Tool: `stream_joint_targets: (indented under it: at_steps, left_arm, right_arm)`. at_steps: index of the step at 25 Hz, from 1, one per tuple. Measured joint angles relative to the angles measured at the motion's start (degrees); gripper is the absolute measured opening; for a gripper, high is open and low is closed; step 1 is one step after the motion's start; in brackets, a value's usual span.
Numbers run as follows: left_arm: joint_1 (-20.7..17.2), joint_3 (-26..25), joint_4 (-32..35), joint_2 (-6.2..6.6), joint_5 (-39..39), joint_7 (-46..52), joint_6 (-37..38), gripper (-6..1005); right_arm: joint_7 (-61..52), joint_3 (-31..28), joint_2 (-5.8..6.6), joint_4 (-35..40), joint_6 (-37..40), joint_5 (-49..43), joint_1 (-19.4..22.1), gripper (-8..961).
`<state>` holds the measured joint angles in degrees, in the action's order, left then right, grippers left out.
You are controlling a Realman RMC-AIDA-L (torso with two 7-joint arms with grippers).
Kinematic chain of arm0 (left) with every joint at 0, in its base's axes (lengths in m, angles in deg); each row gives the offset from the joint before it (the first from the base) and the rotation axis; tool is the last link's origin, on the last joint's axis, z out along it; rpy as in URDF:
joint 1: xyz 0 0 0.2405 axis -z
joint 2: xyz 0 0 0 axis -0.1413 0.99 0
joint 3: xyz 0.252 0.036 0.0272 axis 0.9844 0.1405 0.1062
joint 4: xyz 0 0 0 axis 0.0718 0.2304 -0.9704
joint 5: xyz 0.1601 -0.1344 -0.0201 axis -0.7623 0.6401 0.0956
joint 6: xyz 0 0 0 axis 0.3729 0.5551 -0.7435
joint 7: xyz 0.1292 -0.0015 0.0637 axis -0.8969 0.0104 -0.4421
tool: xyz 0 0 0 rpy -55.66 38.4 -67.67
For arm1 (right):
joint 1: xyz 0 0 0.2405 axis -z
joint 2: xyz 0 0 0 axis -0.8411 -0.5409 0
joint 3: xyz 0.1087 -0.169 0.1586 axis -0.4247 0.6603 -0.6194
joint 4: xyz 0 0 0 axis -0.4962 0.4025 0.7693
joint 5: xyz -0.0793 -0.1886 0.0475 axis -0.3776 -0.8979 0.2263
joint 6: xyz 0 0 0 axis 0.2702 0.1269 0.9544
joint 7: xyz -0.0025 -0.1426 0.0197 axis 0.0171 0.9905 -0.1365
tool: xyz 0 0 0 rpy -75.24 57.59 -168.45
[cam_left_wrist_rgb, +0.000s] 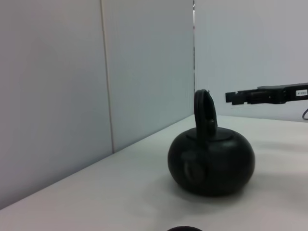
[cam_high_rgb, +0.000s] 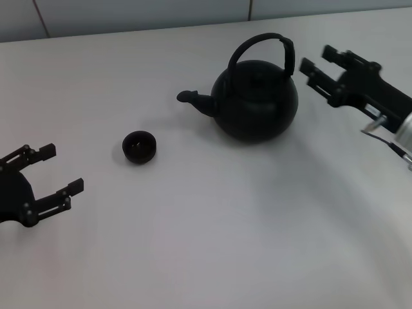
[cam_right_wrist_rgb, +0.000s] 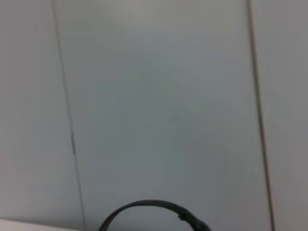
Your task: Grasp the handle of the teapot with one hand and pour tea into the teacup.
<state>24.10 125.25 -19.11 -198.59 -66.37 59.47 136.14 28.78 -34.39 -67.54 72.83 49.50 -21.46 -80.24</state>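
The round black teapot [cam_high_rgb: 256, 100] stands upright on the white table, spout [cam_high_rgb: 193, 98] pointing left, also showing in the left wrist view as teapot [cam_left_wrist_rgb: 211, 161]. Its arched handle [cam_high_rgb: 261, 44] rises over the lid; the top of the handle [cam_right_wrist_rgb: 154, 211] shows in the right wrist view. The small black teacup [cam_high_rgb: 139, 146] sits left of the spout, apart from it. My right gripper [cam_high_rgb: 317, 58] hovers open just right of the handle, touching nothing. My left gripper [cam_high_rgb: 56, 169] hovers open at the table's left edge, well clear of the cup.
A white table [cam_high_rgb: 206, 244] spreads wide in front of the pot and cup. A pale panelled wall [cam_high_rgb: 129, 13] runs along the far edge behind the teapot.
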Motion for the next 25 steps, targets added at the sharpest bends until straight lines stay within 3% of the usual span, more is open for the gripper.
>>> stream_joint_targets:
  at_steps: [6, 11, 16, 22, 25]
  left_arm:
    - [0.11, 1.85, -0.01, 0.46, 0.0, 0.16, 0.35, 802]
    - [1.68, 6.69, 0.03, 2.35, -0.03, 2.95, 1.03, 802]
    - [5.43, 8.31, 1.87, 5.05, -3.77, 10.36, 1.41, 802]
    - [8.32, 7.35, 7.15, 5.34, -10.93, 17.66, 1.93, 802]
    - [8.97, 7.35, 7.86, 5.36, -11.94, 19.04, 1.95, 802]
  right_arm:
    - [0.24, 0.66, 0.55, -1.07, 10.08, -0.42, 5.03, 581]
    - [-2.57, 1.24, 2.84, 1.14, 20.32, -9.51, 7.68, 590]
    - [-12.87, 1.19, 5.77, 6.88, 22.14, -22.21, 4.63, 599]
    - [-20.88, 0.82, 8.92, 8.82, 21.11, -36.0, -3.26, 609]
    - [-22.05, 0.83, 9.49, 9.35, 20.47, -39.34, -5.36, 615]
